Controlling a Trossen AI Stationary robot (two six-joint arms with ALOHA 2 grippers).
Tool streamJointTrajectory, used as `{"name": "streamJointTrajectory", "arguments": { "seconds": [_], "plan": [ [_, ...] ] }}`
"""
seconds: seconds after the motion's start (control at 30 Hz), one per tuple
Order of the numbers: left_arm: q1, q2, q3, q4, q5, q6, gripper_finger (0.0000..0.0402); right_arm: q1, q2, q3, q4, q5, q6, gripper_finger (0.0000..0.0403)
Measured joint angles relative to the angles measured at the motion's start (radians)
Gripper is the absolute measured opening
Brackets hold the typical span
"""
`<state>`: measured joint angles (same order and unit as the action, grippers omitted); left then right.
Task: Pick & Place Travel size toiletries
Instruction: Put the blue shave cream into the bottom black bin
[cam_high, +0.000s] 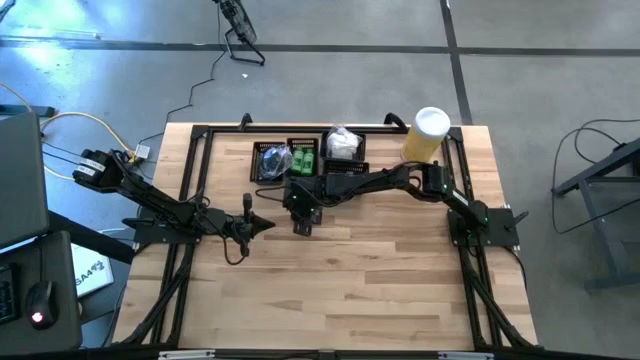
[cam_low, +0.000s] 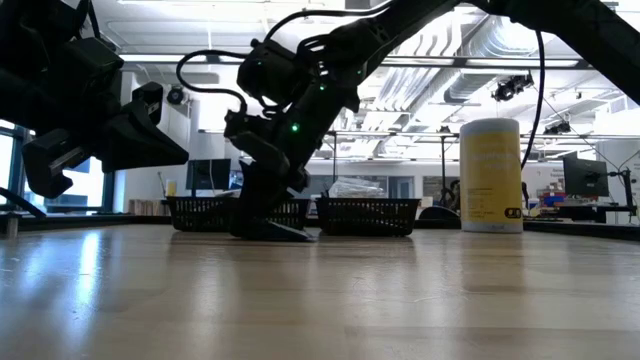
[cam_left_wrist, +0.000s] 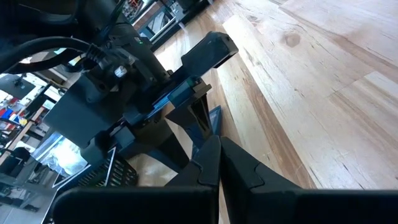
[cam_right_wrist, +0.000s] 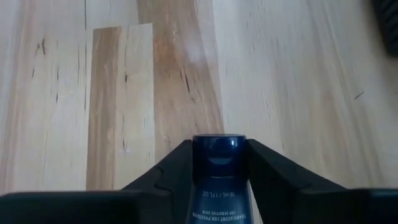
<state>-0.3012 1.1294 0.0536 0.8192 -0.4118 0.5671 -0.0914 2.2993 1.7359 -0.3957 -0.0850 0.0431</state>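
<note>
Three black mesh trays sit in a row near the back edge of the wooden bench (cam_high: 330, 290), with a fourth in front of the right one. The left tray (cam_high: 270, 162) holds a clear plastic bag with something blue in it; the middle tray (cam_high: 304, 157) is packed with bright green bottles (cam_high: 304, 160); the right tray (cam_high: 345, 150) carries a heap of white crinkly sachets (cam_high: 342, 143). Just beside that tray stands a tall yellow cylinder (cam_high: 425, 135) with a white lid, smooth-sided and upright.

The bench top is pale butcher-block, planks of differing tone with dark flecks in the grain.

The right end effector (cam_right_wrist: 217, 163) is down at the bench surface in front of the trays, its two dark fingers pressed against either side of a navy tube (cam_right_wrist: 219, 171) with a glossy rounded cap and small white print. From table height the tube lies flat on the wood beneath that arm.

The left end effector (cam_high: 262, 224) hovers above the bench, left of the right one and near it, fingers closed together on nothing.
</note>
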Motion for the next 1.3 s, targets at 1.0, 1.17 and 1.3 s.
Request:
{"name": "streamJointTrajectory", "arguments": {
  "seconds": [1.0, 1.17, 1.3],
  "plan": [
    [0.000, 0.000, 0.000, -0.007, 0.000, -0.009, 0.0000, -0.028, -0.245, 0.000, -0.331, 0.309, -0.066, 0.0115],
    [0.000, 0.000, 0.000, -0.008, 0.000, -0.020, 0.0000, -0.086, -0.257, 0.000, -0.398, 0.348, -0.038, 0.0121],
    [0.000, 0.000, 0.000, -0.008, 0.000, -0.022, 0.0000, -0.138, -0.248, 0.000, -0.432, 0.345, 0.017, 0.0116]
  ]
}}
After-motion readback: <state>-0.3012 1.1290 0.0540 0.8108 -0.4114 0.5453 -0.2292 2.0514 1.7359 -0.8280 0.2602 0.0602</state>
